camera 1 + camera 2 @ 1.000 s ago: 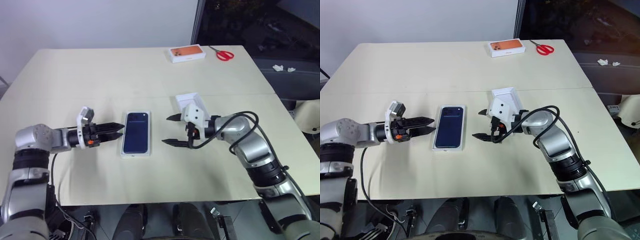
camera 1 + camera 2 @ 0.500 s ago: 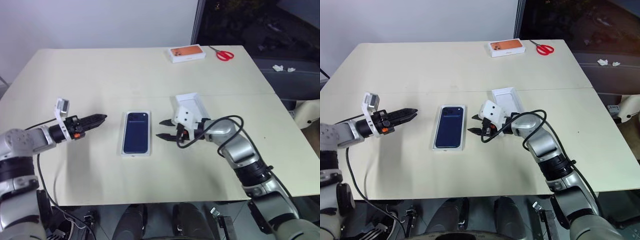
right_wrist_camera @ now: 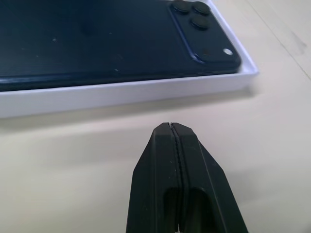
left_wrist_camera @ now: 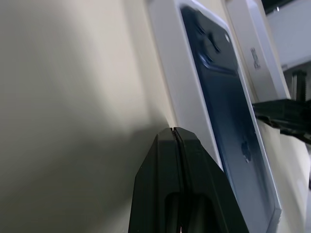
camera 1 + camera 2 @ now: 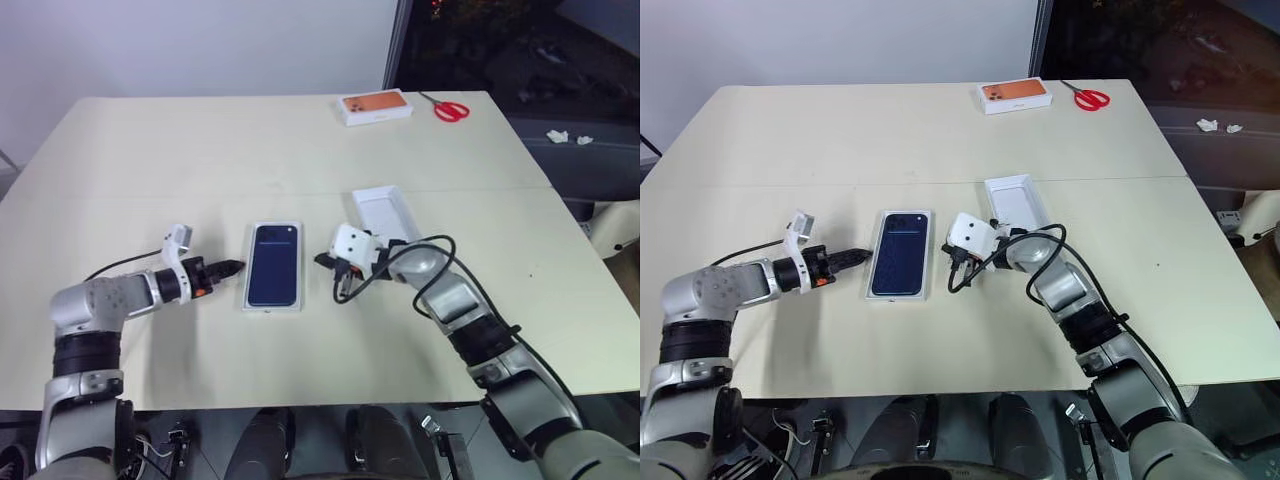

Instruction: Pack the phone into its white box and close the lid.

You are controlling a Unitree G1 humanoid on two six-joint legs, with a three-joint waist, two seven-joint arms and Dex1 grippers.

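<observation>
While both arms reach in low over the beige table (image 5: 150, 150), the phone (image 5: 273, 265) lies face down in the white box (image 5: 271, 305) between them, near the middle of the table, its camera cluster at the far end. From the left, the left gripper (image 5: 232, 268) points at the box's long side with its two black fingers pressed flat together and nothing between them. From the right, the right gripper (image 5: 322, 261) does the same, its tip just short of the other long side, also pinched shut on nothing.

Seen from above, the tips look almost on the cardboard. The right wrist view settles it: a strip of bare table lies between the closed fingers (image 3: 177, 145) and the white wall, with three lenses plain on the dark blue back. The left wrist view shows its closed fingers (image 4: 177, 145) near the box's rim; whether they touch I cannot tell.

Just right and farther back, behind the right arm, lies the lid (image 5: 385, 212), open side up and plain white inside. At the table's far edge sit a white box with an orange top (image 5: 374, 106) and red-handled scissors (image 5: 447, 107), well apart from everything else.
</observation>
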